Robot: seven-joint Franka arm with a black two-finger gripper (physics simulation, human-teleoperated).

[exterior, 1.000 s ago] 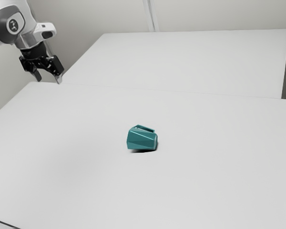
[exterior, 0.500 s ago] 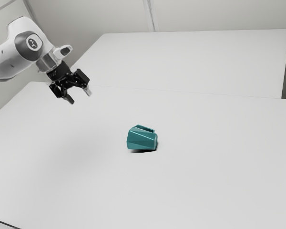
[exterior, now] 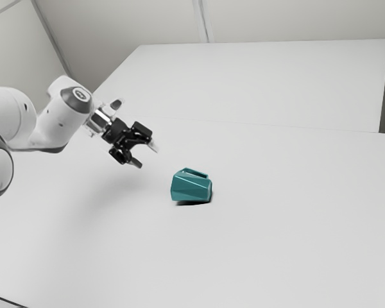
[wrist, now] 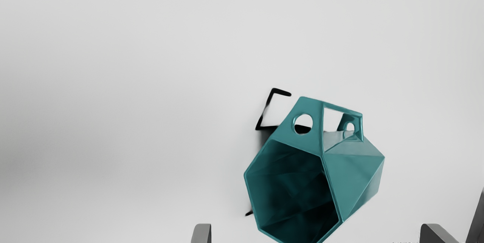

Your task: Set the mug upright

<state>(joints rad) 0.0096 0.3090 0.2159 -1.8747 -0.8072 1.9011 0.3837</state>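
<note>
White worktop [exterior: 276,244] is carrying the mug [exterior: 191,187] on its side, well inside the edges; the tool [exterior: 147,157], spread, is hovering toward the exterior view's upper-left corner, and the mug's mouth [wrist: 295,194] is facing it.

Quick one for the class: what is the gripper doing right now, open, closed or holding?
Gripper: open, holding nothing; the mug lies on the table.

In the exterior view, one mug [exterior: 191,187] just below centre, one arm [exterior: 56,125] at left, one gripper [exterior: 147,156] with two fingers [wrist: 201,234] left of centre
</note>
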